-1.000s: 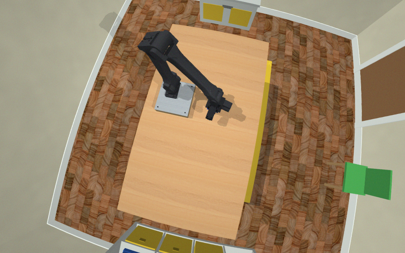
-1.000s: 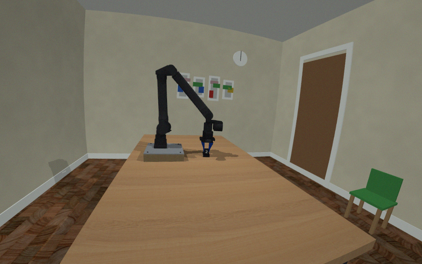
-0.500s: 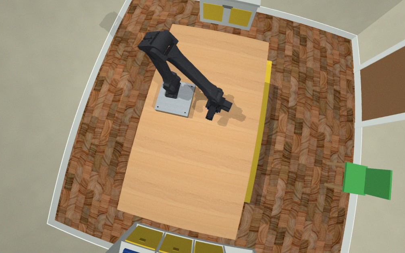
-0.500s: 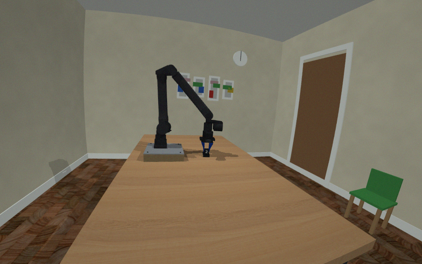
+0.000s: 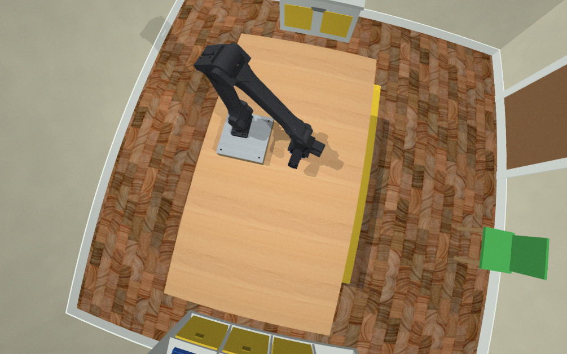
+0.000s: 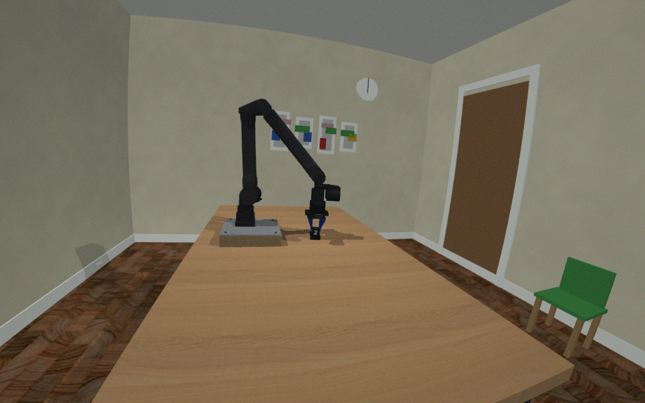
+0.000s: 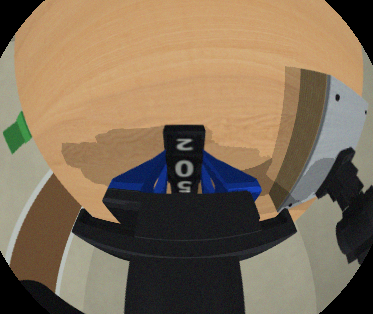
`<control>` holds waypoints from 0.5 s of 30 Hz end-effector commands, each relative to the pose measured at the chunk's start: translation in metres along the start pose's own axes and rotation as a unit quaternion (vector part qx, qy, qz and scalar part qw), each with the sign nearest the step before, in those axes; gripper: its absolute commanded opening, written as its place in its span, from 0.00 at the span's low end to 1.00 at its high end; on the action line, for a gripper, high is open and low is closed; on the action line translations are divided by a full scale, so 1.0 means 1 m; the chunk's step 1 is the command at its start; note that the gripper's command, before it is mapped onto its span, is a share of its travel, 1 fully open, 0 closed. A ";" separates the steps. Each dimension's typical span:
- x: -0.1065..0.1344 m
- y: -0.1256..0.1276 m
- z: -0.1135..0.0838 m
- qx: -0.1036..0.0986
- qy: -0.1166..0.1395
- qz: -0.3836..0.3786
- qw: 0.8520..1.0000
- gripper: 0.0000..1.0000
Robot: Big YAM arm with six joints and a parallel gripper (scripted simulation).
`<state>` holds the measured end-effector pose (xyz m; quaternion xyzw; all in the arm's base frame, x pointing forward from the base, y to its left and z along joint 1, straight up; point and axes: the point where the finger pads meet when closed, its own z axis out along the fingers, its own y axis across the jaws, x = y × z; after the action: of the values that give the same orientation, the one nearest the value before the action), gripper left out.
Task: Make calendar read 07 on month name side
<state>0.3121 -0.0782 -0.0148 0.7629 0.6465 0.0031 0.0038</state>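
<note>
My gripper [image 7: 184, 154] [image 6: 316, 226] [image 5: 294, 157] points straight down and its blue fingers are shut on a black calendar cube [image 7: 184, 145] [image 6: 316, 233] [image 5: 293, 164]. The cube shows white digits: a 2 on its front face in the exterior view, and a 2, a 0 and a 5 on the faces in the wrist view. The cube is at or just above the wooden table [image 5: 254, 229] [image 6: 314, 310], a little to the right of the arm's base. I cannot tell if it touches the table. No tray and no second cube show in any view.
The arm's grey base plate [image 5: 250, 147] [image 6: 259, 233] [image 7: 339, 125] stands close beside the gripper. A yellow strip [image 5: 364, 185] runs along the table's right edge. A green chair [image 5: 511, 251] [image 6: 577, 292] stands on the floor off to the right. Cabinets [image 5: 318, 17] stand at both table ends.
</note>
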 end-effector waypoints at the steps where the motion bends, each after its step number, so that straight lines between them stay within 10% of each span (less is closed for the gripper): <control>1: -0.001 0.005 0.001 -0.005 -0.002 -0.001 1.000 0.28; 15: -0.001 0.006 0.007 -0.006 -0.002 -0.001 1.000 0.28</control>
<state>0.3126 -0.0783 -0.0204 0.7629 0.6465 0.0033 0.0041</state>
